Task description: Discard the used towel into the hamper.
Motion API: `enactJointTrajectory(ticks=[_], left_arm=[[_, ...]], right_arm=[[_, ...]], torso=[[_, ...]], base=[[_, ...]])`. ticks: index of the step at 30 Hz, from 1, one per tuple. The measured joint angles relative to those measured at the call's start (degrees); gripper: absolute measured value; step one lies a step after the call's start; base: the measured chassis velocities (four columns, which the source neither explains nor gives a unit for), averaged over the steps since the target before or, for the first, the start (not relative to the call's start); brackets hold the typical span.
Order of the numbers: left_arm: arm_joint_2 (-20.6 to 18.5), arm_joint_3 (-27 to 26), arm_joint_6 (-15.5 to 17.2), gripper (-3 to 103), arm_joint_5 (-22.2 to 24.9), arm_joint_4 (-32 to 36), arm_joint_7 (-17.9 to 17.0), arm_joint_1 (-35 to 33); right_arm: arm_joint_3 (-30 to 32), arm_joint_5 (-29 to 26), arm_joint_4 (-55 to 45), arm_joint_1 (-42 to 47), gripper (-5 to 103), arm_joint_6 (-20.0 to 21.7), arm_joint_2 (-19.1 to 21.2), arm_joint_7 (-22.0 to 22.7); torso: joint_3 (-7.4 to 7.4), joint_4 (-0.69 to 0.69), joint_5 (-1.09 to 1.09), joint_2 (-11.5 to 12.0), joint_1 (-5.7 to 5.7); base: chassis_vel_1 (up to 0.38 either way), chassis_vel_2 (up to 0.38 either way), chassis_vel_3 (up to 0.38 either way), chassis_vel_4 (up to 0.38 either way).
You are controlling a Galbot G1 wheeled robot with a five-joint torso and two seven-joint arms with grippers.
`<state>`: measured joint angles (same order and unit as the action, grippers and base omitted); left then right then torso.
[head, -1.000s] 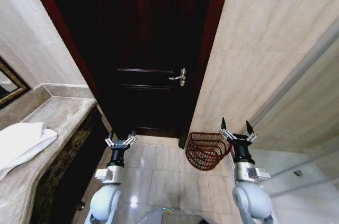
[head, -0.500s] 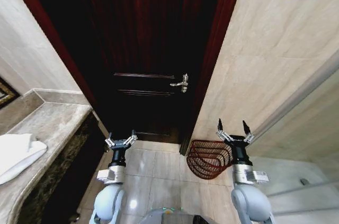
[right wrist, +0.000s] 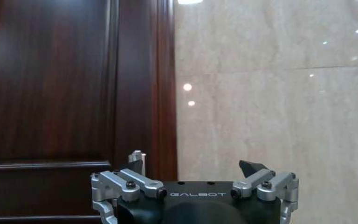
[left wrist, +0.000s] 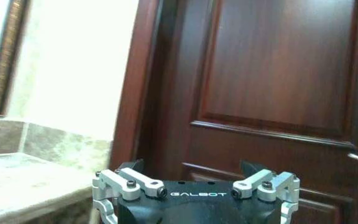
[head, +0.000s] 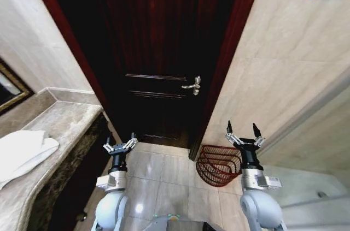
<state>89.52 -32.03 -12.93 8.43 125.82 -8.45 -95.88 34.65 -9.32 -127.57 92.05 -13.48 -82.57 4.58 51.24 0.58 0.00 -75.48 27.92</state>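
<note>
The crumpled white cloth towel (head: 22,153) lies on the marble counter, well left of the dark wooden door (head: 158,56); it looks soft, light and floppy, so I would pinch a raised fold. My left gripper (head: 120,146) and right gripper (head: 243,135) hang empty with fingers spread wide before that door. The round reddish-brown wire hamper (head: 217,164) sits right of the door's foot, just beside my right gripper, with open tiled floor between.
</note>
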Motion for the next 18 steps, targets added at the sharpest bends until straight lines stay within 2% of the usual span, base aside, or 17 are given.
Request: enactJointTrajectory(ticks=[18], left_arm=[[0.58, -0.71, 0.27, 100, -0.12, 0.93, -1.07, -0.47]], right_arm=[[-0.20, -0.79, 0.83, -0.82, 100, -0.32, 0.73, -0.02]], torso=[[0.00, 0.00, -0.01, 0.00, 0.00]], base=[[0.116, 0.108, 0.108, 0.107]])
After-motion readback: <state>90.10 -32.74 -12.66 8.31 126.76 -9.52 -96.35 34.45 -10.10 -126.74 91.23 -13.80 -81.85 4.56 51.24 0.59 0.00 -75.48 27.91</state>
